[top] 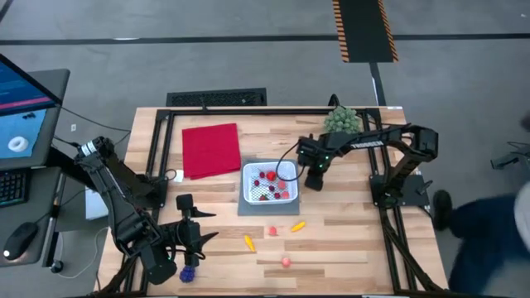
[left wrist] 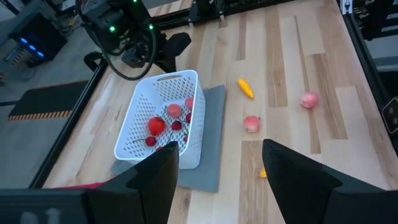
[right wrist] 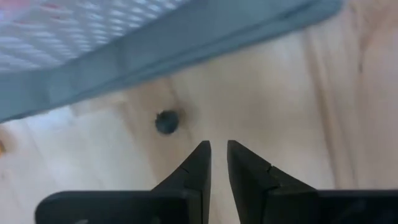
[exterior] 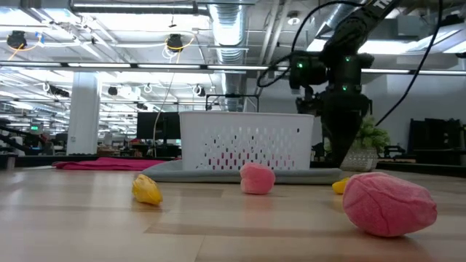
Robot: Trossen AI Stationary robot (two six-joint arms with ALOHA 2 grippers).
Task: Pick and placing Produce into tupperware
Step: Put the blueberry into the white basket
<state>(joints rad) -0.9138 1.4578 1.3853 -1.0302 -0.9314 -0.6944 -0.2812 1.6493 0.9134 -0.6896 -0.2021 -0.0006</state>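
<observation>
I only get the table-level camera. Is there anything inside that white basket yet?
Observer: Yes. From above, the white container holds several red and pink produce pieces.
Operator: Is that dark arm behind it carrying something?
Observer: No. The right gripper has its fingers nearly closed on nothing, over bare wood beside the grey mat.
Operator: Is there a second arm?
Observer: Yes. The left gripper sits open at the table's front-left corner, near a purple grape bunch.

Two dark six-joint arms, matte black links. Right gripper: small green indicator lights on wrist housing, looping black cable, tapered black jaws. Left gripper: black wedge-shaped jaws, white fitting at elbow.
</observation>
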